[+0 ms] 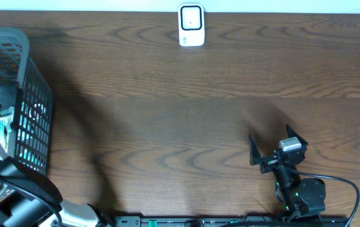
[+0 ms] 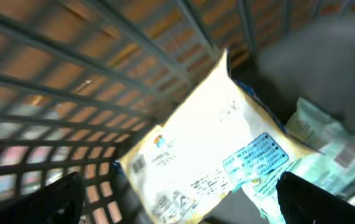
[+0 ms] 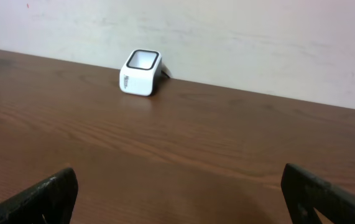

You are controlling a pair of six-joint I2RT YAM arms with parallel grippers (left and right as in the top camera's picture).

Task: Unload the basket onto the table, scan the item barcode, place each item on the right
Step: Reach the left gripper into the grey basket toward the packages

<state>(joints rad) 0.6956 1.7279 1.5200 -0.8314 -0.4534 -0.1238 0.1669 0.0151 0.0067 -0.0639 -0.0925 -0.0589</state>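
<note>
The step in hand looks like the pick: inside the basket (image 1: 31, 94) the left fingers (image 2: 46, 202) hang spread wide over the pale yellow packet (image 2: 208, 143), the right fingers (image 1: 254, 150) stand spread well away from the basket, and next the left must lower and clamp that packet.

Dark brown surface (image 1: 167, 107) with wavy wood grain. White scanner (image 1: 191, 28) with a black-rimmed face. Grey-black basket (image 1: 33, 120) in a square grid pattern. Pale cream packet (image 2: 202, 143) (blue label, small black print). Mint-green and white wrapper (image 2: 326, 155).
</note>
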